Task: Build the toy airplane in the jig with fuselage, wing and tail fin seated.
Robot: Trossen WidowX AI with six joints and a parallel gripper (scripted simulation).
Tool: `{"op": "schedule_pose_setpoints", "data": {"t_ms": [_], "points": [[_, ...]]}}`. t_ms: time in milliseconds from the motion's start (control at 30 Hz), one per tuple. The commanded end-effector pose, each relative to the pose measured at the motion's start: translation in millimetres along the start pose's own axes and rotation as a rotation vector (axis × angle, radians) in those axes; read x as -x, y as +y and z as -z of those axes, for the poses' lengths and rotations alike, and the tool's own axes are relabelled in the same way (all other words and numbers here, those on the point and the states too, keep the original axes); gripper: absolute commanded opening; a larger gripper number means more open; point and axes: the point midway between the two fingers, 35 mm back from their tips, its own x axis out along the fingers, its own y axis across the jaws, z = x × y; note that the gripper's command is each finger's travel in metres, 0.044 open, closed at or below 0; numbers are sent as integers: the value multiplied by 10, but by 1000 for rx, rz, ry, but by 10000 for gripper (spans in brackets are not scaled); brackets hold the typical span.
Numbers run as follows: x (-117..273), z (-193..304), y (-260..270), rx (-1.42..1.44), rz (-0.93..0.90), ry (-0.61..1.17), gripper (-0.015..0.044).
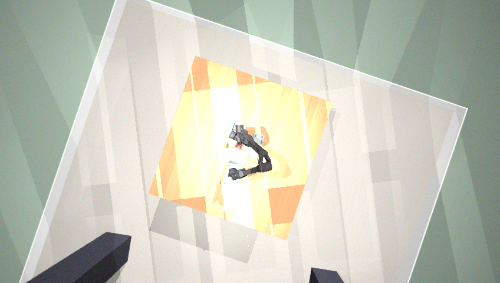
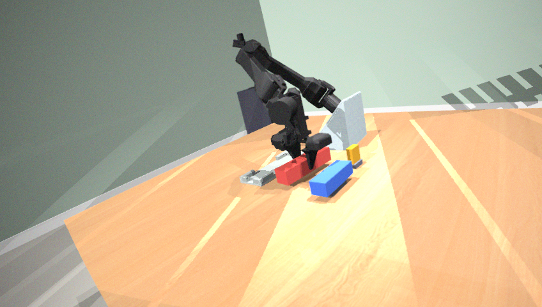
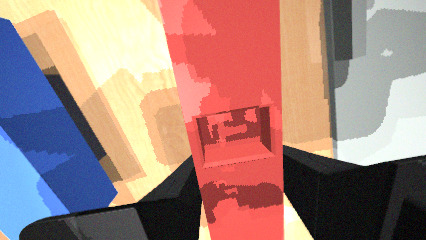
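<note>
My gripper (image 2: 303, 162) (image 3: 231, 151) is shut on the red fuselage (image 1: 238, 145) (image 2: 289, 174) (image 3: 230, 75), with one finger on each long side. The fuselage is level and looks slightly raised off the table, its sockets facing up; a larger socket shows just ahead of the fingers in the wrist view. The pale grey jig (image 2: 262, 178) (image 3: 390, 100) lies beside it, on the right in the wrist view, with no part in the stretch that shows. The blue wing (image 2: 330, 178) (image 3: 45, 125) lies on the other side. The yellow tail fin (image 1: 226, 145) (image 2: 353, 153) stands upright near the wing's far end.
A small grey block (image 2: 357, 163) is at the tail fin's foot. The arm's pale wedge-shaped base mount (image 2: 353, 119) stands behind the parts. The wing and the jig are close on either side of the fingers. Bright light patches cross the wooden table (image 2: 342, 243).
</note>
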Motion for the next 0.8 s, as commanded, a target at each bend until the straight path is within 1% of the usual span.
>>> {"op": "schedule_pose_setpoints", "data": {"t_ms": [0, 767], "points": [[134, -50, 21, -10, -11, -9, 0], [844, -41, 27, -8, -15, -8, 0]]}}
